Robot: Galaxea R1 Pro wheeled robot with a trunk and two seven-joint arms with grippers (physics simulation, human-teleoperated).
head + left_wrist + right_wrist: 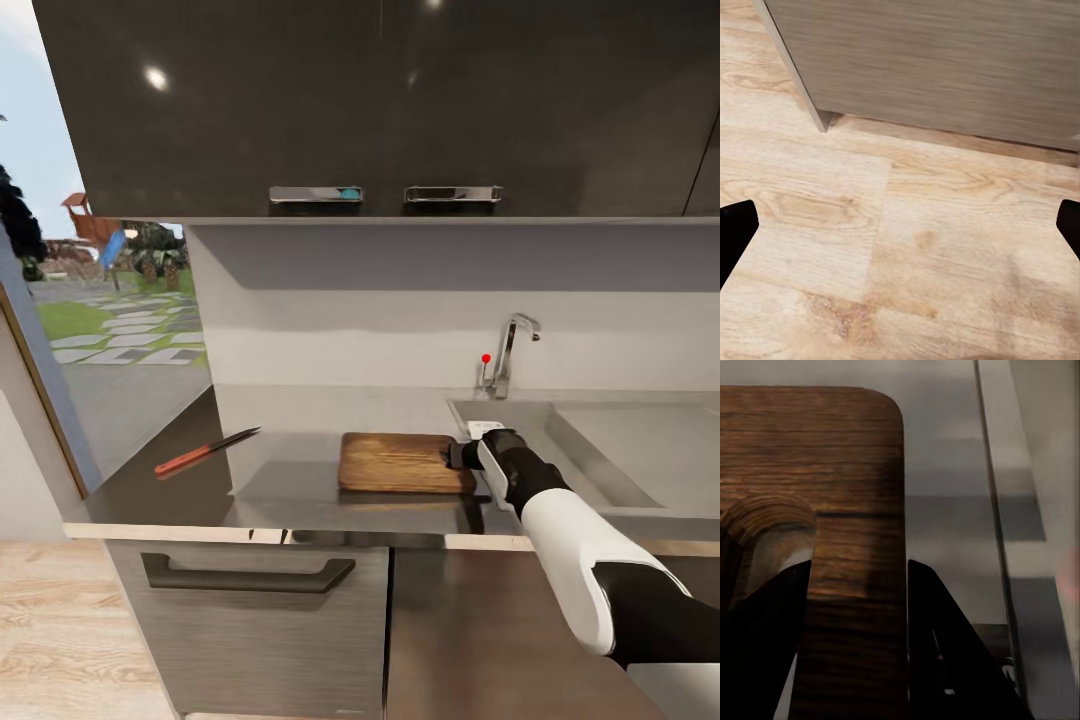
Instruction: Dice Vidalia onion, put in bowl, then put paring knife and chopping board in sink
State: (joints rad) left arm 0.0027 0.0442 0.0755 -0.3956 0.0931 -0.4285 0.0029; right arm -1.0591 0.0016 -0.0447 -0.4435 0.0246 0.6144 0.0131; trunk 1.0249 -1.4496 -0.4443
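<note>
A: What's nearest?
B: The right gripper [462, 455], lower right, its fingers [945, 652] pinching the chopping board [400, 462] at its slotted end.
A: The left gripper [900, 225]?
B: Spread wide over wooden floor [907, 247].
A: Farther back?
B: Paring knife [205, 452] at centre left on the countertop [300, 410]; sink [600, 440] right, tap [510, 350] behind.

Brown wooden chopping board [400, 462] with visible grain on a smooth grey countertop [290, 420] (faintly reflective). Brushed steel sink [600, 440], shiny chrome tap [512, 350], glossy dark cabinets [380, 100], pale wood-grain floor [900, 247].
</note>
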